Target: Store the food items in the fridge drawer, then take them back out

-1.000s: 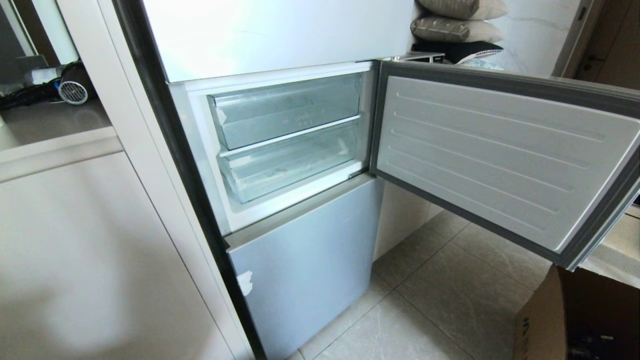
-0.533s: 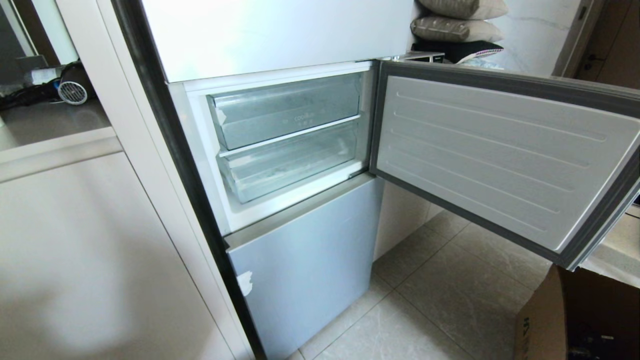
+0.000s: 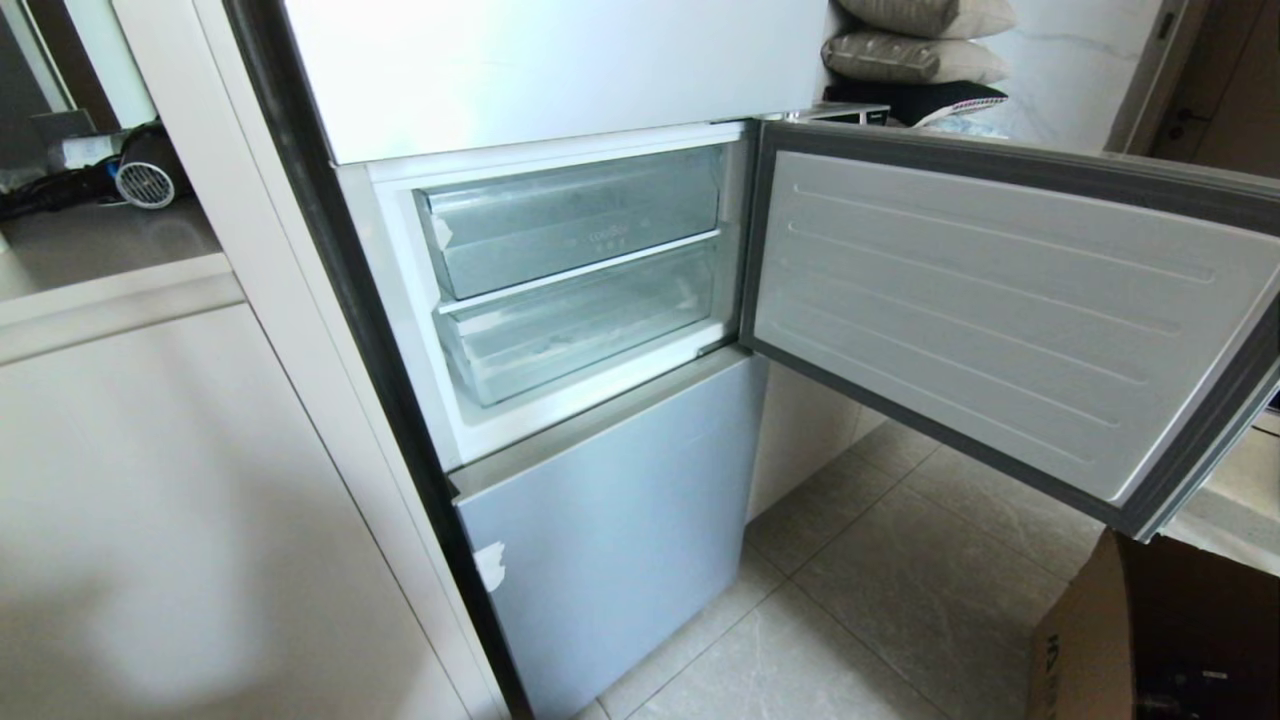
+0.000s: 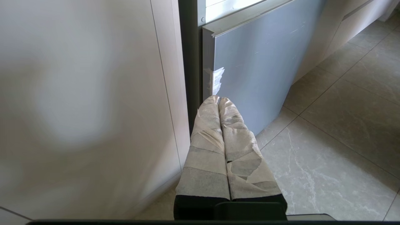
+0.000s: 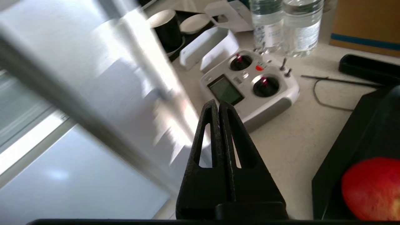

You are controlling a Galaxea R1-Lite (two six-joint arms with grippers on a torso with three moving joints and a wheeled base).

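The fridge's middle compartment stands open in the head view. Inside it the fridge drawer [image 3: 585, 330], clear plastic with white tape scraps at its corners, is pushed in beneath a second clear bin [image 3: 570, 220]. A glossy red apple [image 5: 372, 187] shows only in the right wrist view, resting against a black object on a pale counter. My right gripper [image 5: 217, 104] is shut and empty, hovering over that counter a short way from the apple. Low beside the fridge's blue-grey bottom door hangs my left gripper [image 4: 217, 99], its taped fingers shut on nothing. Neither arm shows in the head view.
The open fridge door [image 3: 1000, 310] swings out to the right over the tiled floor. A cardboard box [image 3: 1150, 640] stands at the lower right. On the counter lie a white remote controller [image 5: 250, 84], water bottles [image 5: 284, 25] and black cups [image 5: 167, 29].
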